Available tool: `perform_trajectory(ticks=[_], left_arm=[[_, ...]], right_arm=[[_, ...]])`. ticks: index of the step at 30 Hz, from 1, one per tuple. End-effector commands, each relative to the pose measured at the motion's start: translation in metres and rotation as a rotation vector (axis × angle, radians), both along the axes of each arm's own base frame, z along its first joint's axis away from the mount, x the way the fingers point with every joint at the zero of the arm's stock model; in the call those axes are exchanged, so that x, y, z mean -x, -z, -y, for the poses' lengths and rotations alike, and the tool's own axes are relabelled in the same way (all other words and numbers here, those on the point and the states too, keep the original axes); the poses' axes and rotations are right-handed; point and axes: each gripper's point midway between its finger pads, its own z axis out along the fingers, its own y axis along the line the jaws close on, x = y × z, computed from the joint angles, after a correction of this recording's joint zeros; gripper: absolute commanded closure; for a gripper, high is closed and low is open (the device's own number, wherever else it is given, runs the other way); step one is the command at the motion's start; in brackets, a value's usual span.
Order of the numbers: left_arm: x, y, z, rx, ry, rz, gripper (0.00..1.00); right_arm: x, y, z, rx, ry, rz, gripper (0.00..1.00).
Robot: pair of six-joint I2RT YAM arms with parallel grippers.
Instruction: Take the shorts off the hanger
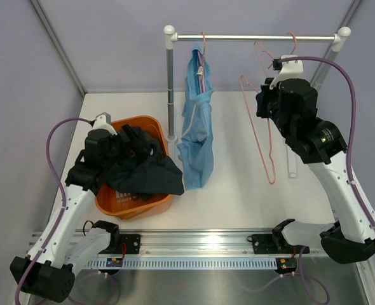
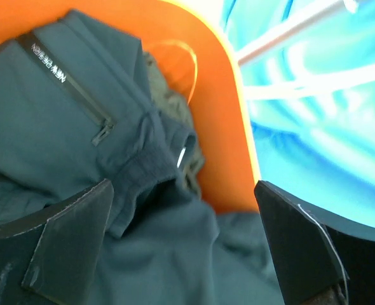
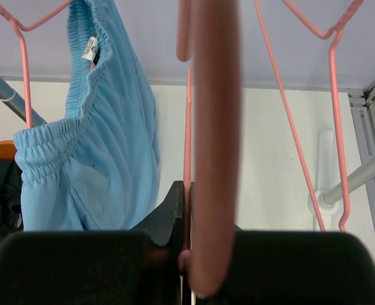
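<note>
The left gripper (image 2: 184, 219) hangs spread wide over the dark navy shorts (image 2: 54, 121), which lie heaped in the orange basket (image 2: 222, 121) on the worktop (image 1: 238, 203). The light blue shorts (image 1: 197, 127) hang from the rail (image 1: 257, 38). The right gripper (image 3: 186, 244) pinches a bare pink hanger (image 1: 264, 146).
</note>
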Motion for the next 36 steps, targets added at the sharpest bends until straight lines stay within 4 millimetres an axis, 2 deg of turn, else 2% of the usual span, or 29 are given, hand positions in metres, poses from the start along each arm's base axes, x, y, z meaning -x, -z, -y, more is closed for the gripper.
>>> perform_trajectory(ticks=[1, 4, 5, 9, 15, 16, 20, 23, 24, 27, 30, 31, 32, 33, 35, 36], left_arm=[[0.018, 0.002, -0.003, -0.091, 0.059, -0.024, 0.01], [0.036, 0.014, 0.002, -0.090, 0.100, -0.050, 0.01], [0.043, 0.027, 0.002, -0.093, 0.106, -0.079, 0.01], [0.065, 0.035, 0.010, -0.062, 0.155, -0.065, 0.01], [0.074, 0.045, 0.024, -0.044, 0.207, -0.087, 0.01], [0.075, 0.047, 0.024, -0.047, 0.200, -0.091, 0.01], [0.075, 0.059, 0.023, -0.071, 0.175, -0.119, 0.01], [0.074, 0.069, 0.024, -0.082, 0.170, -0.153, 0.05], [0.074, 0.071, 0.025, -0.084, 0.174, -0.161, 0.07], [0.074, 0.082, 0.025, -0.089, 0.171, -0.200, 0.20], [0.073, 0.096, 0.024, -0.096, 0.141, -0.256, 0.61], [0.072, 0.098, 0.022, -0.099, 0.130, -0.264, 0.84], [0.070, 0.098, 0.019, -0.097, 0.100, -0.268, 0.94], [0.069, 0.096, 0.017, -0.094, 0.081, -0.261, 1.00], [0.065, 0.090, 0.008, -0.107, 0.017, -0.236, 1.00], [0.061, 0.079, 0.004, -0.107, -0.006, -0.205, 1.00]], right_arm=[[-0.003, -0.028, 0.006, 0.004, 0.028, 0.069, 1.00], [-0.006, -0.031, 0.010, 0.025, 0.052, 0.076, 1.00], [-0.007, -0.033, 0.012, 0.034, 0.059, 0.082, 1.00], [-0.014, -0.045, 0.022, 0.018, 0.074, 0.106, 1.00], [-0.035, -0.039, 0.023, -0.021, 0.029, 0.072, 1.00], [-0.041, -0.038, 0.027, -0.026, 0.033, 0.070, 1.00], [-0.051, -0.044, 0.022, -0.052, -0.025, 0.088, 1.00], [-0.060, -0.043, 0.019, -0.057, -0.040, 0.082, 1.00], [-0.060, -0.049, 0.017, -0.060, -0.046, 0.092, 1.00], [-0.069, -0.046, 0.016, -0.054, -0.047, 0.081, 1.00], [-0.074, -0.045, 0.015, -0.048, -0.052, 0.077, 1.00], [-0.077, -0.043, 0.015, -0.046, -0.052, 0.072, 1.00], [-0.078, -0.045, 0.015, -0.048, -0.055, 0.075, 1.00], [-0.079, -0.044, 0.016, -0.047, -0.057, 0.072, 1.00], [-0.081, -0.042, 0.015, -0.044, -0.063, 0.067, 1.00], [-0.082, -0.041, 0.015, -0.044, -0.068, 0.066, 1.00]])
